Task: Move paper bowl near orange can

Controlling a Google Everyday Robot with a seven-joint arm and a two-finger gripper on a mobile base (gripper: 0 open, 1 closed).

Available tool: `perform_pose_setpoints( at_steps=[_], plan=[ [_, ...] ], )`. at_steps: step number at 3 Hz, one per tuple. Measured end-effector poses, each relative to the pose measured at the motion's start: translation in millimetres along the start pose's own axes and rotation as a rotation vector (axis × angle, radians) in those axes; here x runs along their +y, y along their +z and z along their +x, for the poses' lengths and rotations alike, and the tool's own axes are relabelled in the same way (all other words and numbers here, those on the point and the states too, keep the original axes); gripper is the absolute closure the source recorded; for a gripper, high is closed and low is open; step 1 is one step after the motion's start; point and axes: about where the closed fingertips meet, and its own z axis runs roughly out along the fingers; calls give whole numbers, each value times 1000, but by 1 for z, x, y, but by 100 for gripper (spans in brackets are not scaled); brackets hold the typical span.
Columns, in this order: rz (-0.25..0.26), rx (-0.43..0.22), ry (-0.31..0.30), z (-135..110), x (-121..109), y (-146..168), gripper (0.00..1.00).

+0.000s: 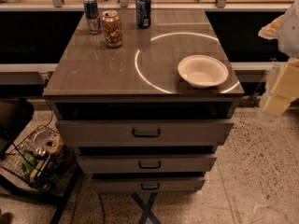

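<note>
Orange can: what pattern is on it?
Orange-gold speckles on the can, silver top; camera view shows it. Gripper hangs right of the table, past the bowl.

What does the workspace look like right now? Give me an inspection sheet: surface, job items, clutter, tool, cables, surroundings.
Surface: glossy brown cabinet top, with a bright ring-shaped reflection.
Job's things: paper bowl upright at front right; orange can upright at back left, well apart.
Clutter: dark blue can and slim silver-blue can at the back, either side of the orange can.
Grippers: tool at the view's right edge, off the cabinet, apart from the bowl.
Cables: thin dark line below the bottom drawer, possibly a cable.
Surroundings: three drawers partly open; wire basket of oddments lower left; speckled floor.
</note>
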Motion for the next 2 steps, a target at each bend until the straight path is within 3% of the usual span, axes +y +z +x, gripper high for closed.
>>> perform_pose_setpoints(
  at_steps=[1,2],
  plan=[
    [0,0,0,0,0,0,0],
    [78,-3,-58,-5,-2,11,0]
  ],
)
